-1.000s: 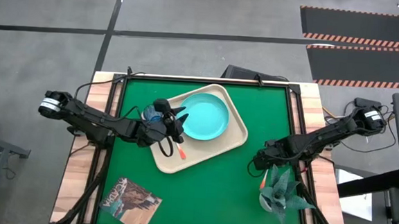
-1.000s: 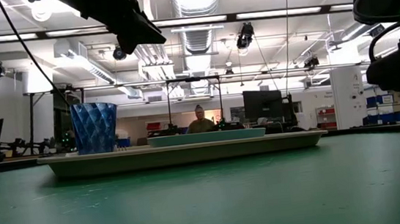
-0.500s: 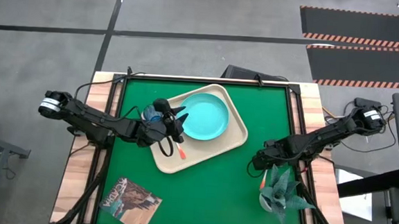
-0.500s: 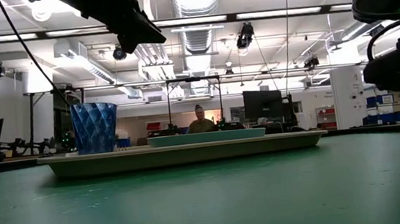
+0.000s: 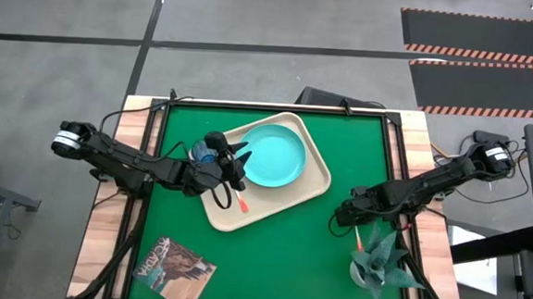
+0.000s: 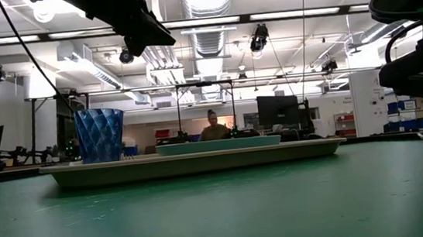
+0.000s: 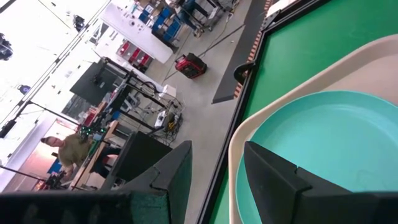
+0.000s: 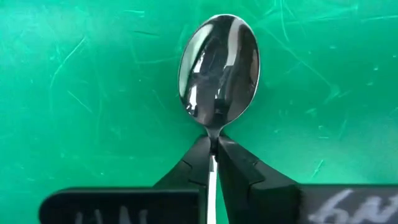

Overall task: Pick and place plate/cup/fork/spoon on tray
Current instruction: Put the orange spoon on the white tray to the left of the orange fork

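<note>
The beige tray (image 5: 291,199) lies slantwise at mid-table. On it rest the turquoise plate (image 5: 273,156), the blue cup (image 5: 198,150) at its left corner, and the red-handled fork (image 5: 243,202). My left gripper (image 5: 239,161) hovers open above the tray beside the plate (image 7: 329,143), touching nothing. My right gripper (image 8: 213,142) is down at the green mat on the table's right, shut on the spoon (image 8: 219,65). The spoon's silver bowl points ahead of the fingers. Its red handle (image 5: 358,237) runs back under the gripper. My right gripper pinches the spoon's thin neck (image 8: 213,134), just behind the bowl, between its two fingertips. The fingers slant down from the table's right and lie along the spoon. The bowl faces up close over the mat; whether it is lifted clear cannot be told.
A teal plant-like ornament (image 5: 378,258) stands just in front of my right gripper, near the table's right front corner. A magazine (image 5: 174,266) lies at the front left. Bare green mat (image 5: 287,262) stretches between the tray and the near edge.
My right gripper has edged a little toward the tray, and the spoon's red handle has swung slightly with it. In the low view the spoon reaches farther into the picture from the right. My left arm has kept still.
</note>
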